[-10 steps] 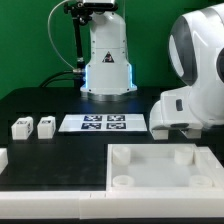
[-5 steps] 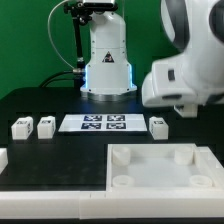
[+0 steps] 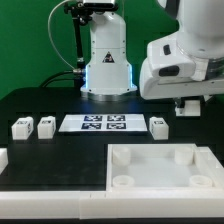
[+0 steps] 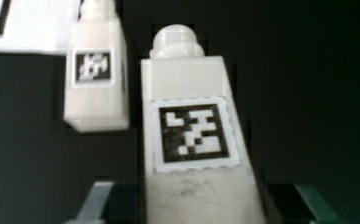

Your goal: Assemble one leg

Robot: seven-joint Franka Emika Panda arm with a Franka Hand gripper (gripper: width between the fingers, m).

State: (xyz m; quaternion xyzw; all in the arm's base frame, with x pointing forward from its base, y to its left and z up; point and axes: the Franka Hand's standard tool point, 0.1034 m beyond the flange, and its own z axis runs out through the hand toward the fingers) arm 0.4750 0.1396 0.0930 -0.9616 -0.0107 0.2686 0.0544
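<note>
The black tabletop [image 3: 40, 150] carries every loose part but the held leg, spread out so each can be reached on its own. The white arm [image 3: 185, 55] fills the exterior view's upper right, held high above the parts, probably so that what it carries clears them.

The large flat tray-like piece [image 3: 150, 149] lies nearest the camera with its round corner sockets facing up, ready to take legs from above. Behind it the marker board [image 3: 105, 123] lies flat.

The hand [image 3: 189, 104] hangs off the tabletop, over the far right. In the wrist view its 2 fingers [image 4: 106, 200] flank the leg [image 4: 195, 130], which runs lengthwise between them with its peg end pointing away and its tag toward the camera. I judge it gripped by its sides and carried. That hold leaves the peg free for a socket.

A spare leg [image 3: 158, 126] stands just beside the marker board's end on the exterior view's right. 2 more legs [image 3: 22, 127] sit together well off to its left.
</note>
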